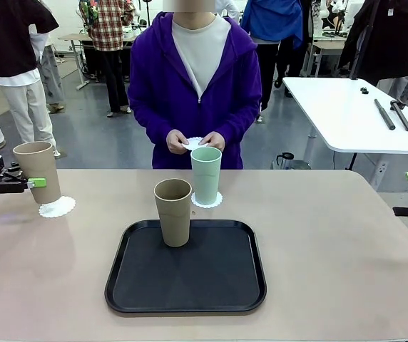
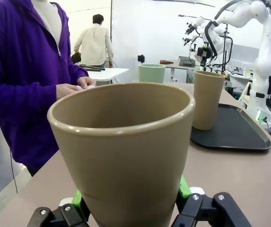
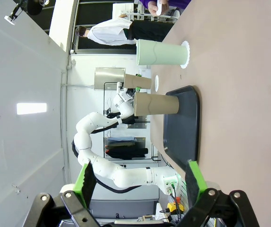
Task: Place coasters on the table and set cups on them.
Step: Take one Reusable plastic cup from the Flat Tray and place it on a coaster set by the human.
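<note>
My left gripper is shut on a beige-brown cup at the table's far left. It holds the cup slightly tilted, with its base right at a white coaster. In the left wrist view this cup stands between the green pads. A mint green cup stands on a second coaster near the person. The other beige-brown cup stands on the black tray. The person's hands hold a third coaster. My right gripper is open and holds nothing, well away from the cups.
The black tray lies in the middle of the table toward my side. The person in a purple hoodie stands at the far edge. A white table with dark rods stands at the back right. Bare tabletop lies right of the tray.
</note>
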